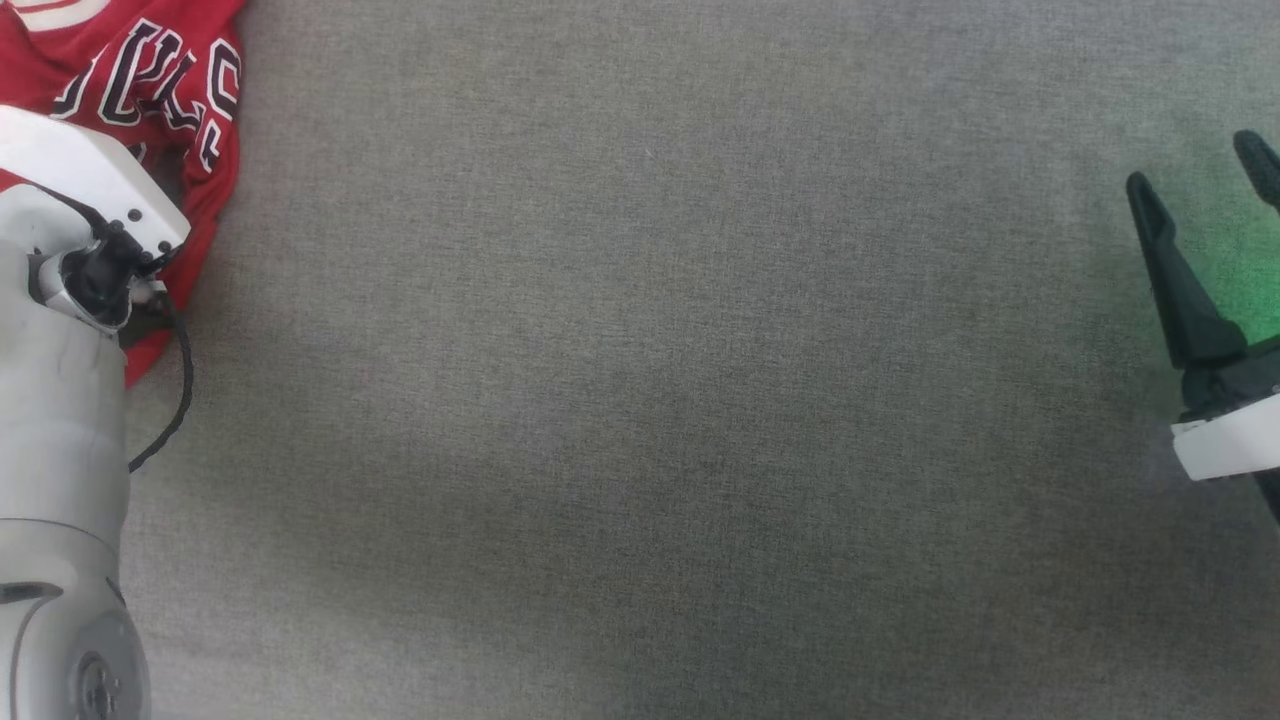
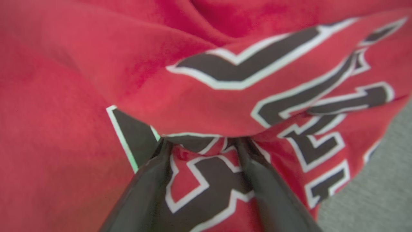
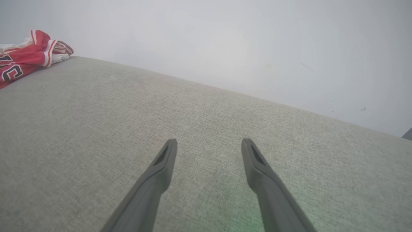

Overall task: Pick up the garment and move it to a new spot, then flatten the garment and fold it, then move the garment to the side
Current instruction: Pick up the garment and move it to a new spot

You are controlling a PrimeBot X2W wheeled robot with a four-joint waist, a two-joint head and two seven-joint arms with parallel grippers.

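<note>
Evidently the first step, the pick-up, is only just getting under way: the left end effector is reaching into the garment.

The garment is lying crumpled at the far left of the grey fabric-topped bench, with its black, white-edged lettering facing up. The left end effector's fingers are standing wide apart, straddling the lettering, with their tips tucking under a raised fold and pinching nothing. The right end effector is hovering open and empty over bare bench, well apart from the garment. Judging by this, nothing is moved, flattened or folded yet. The next move is calling for the left fingers to close on that fold, gathering enough cloth to keep hold on the lift, before carrying the garment toward the open middle.
</note>
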